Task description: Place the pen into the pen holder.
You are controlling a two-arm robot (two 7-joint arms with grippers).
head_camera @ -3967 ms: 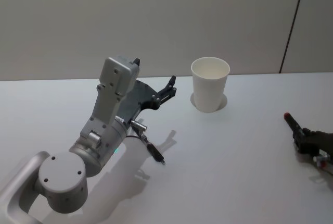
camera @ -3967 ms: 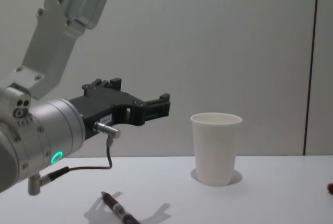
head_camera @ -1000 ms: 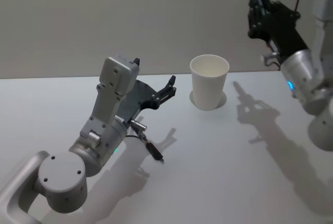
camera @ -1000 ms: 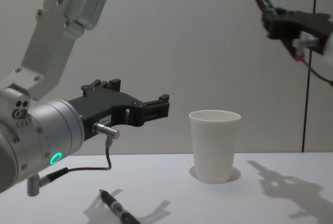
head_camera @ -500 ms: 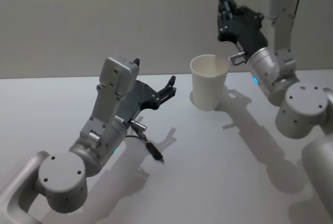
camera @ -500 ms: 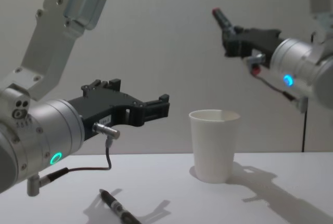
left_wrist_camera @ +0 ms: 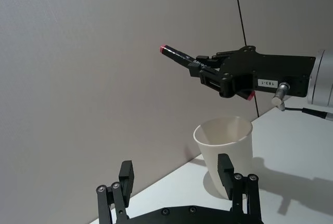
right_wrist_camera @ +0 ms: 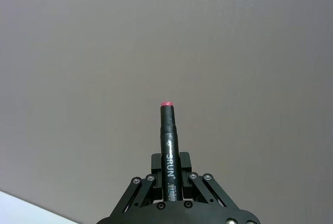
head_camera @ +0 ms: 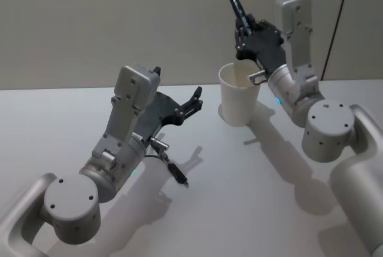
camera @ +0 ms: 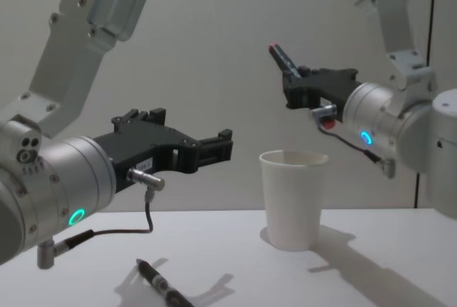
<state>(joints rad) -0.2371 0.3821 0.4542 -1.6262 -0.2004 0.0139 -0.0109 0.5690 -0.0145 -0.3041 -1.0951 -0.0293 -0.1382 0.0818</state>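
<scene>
The pen holder is a plain white paper cup standing upright on the white table, also visible in the chest view and the left wrist view. My right gripper hangs in the air just above the cup's rim, shut on a black pen with a red end. The pen tilts, red end up and away from the cup. In the right wrist view the pen sticks out between the fingers of the right gripper. My left gripper is raised left of the cup, open and holding nothing.
A second dark pen lies on the table below my left arm, near its cable; the chest view shows this pen at the table's front. A grey wall stands behind the table.
My right arm has carried the pen from low on the right, up and leftward to just above the cup. The left arm and the pen on the table have not moved.
</scene>
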